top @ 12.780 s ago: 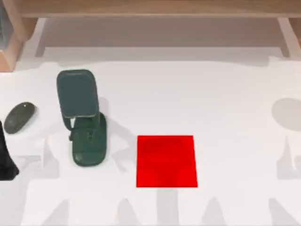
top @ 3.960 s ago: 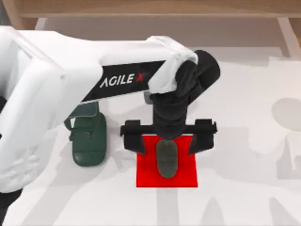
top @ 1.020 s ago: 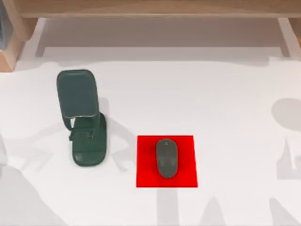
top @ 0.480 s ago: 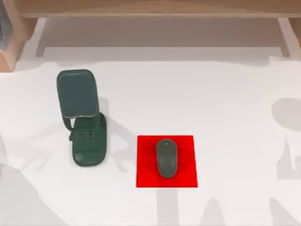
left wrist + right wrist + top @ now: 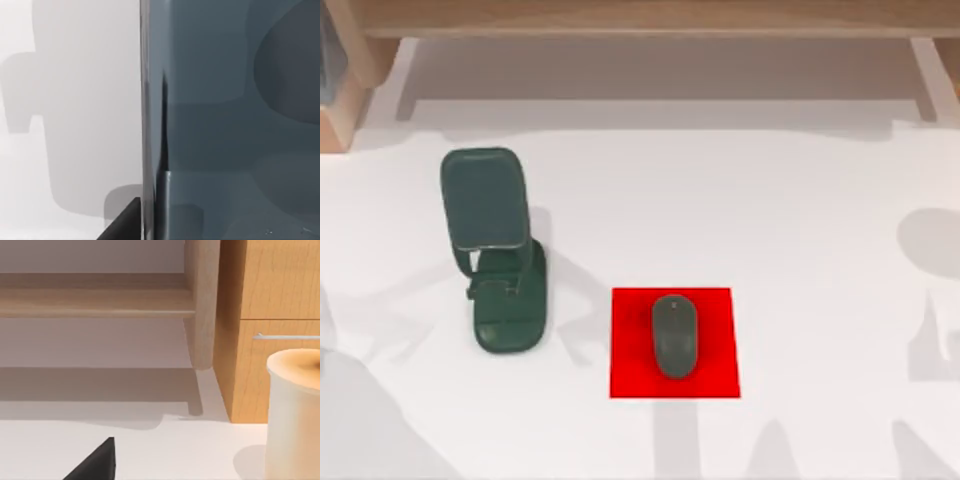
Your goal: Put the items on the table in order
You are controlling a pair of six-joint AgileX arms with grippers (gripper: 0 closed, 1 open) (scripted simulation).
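Note:
The small dark oval mouse (image 5: 674, 335) lies lengthwise on the flat red square (image 5: 630, 372), near the middle of the white table (image 5: 770, 220). The dark green stand (image 5: 508, 312) at the table's left is empty. In the left wrist view, a black edge of my left gripper (image 5: 125, 224) shows beside a close grey-blue surface (image 5: 225, 125). A black corner of my right gripper (image 5: 96, 462) shows low in the right wrist view, above bare tabletop. Neither gripper is near the mouse, but my left one is right at the phone.
A wooden shelf edge (image 5: 640, 20) runs along the table's back. The right wrist view shows a wooden cabinet (image 5: 270, 330) and a white cylinder (image 5: 292, 415) standing on the table. Arm shadows fall along the table's front and right side.
The mouse went from the table's far left onto the red square, carried by my left arm, which has since drawn back. Nothing has moved in the last second.

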